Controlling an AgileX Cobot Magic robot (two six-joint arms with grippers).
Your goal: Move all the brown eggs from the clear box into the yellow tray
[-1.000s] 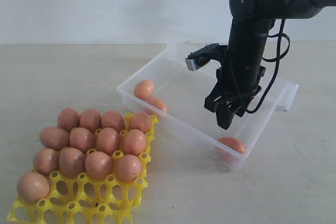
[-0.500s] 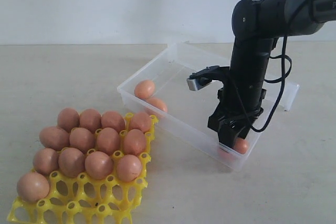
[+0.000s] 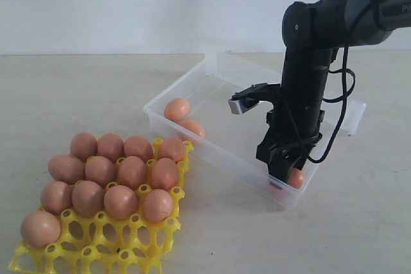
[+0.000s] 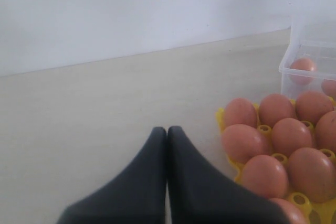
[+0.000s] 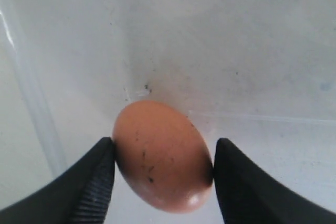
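Note:
My right gripper [image 3: 283,172] is down in the near right corner of the clear box [image 3: 192,88]. It stands open, its jaws on either side of a speckled brown egg [image 5: 161,156] that lies on the box floor; the fingertips [image 5: 100,166] sit right against the shell. From outside, that egg [image 3: 296,178] peeks out beside the fingers. Two more brown eggs [image 3: 176,108] lie at the box's left end. The yellow tray [image 3: 96,251] at the front left carries several brown eggs [image 3: 131,171]. My left gripper [image 4: 167,130] is shut and empty, well above the table beside the tray [image 4: 223,116].
The box's clear lid [image 3: 352,113] hangs off its far right side. The tray's front rows of cups [image 3: 122,242] hold no eggs apart from one at the left corner [image 3: 40,228]. A pale wall stands behind the table.
The right gripper has come down from above the box floor into the near right corner, its jaws now around the egg there. Its opening looks unchanged.

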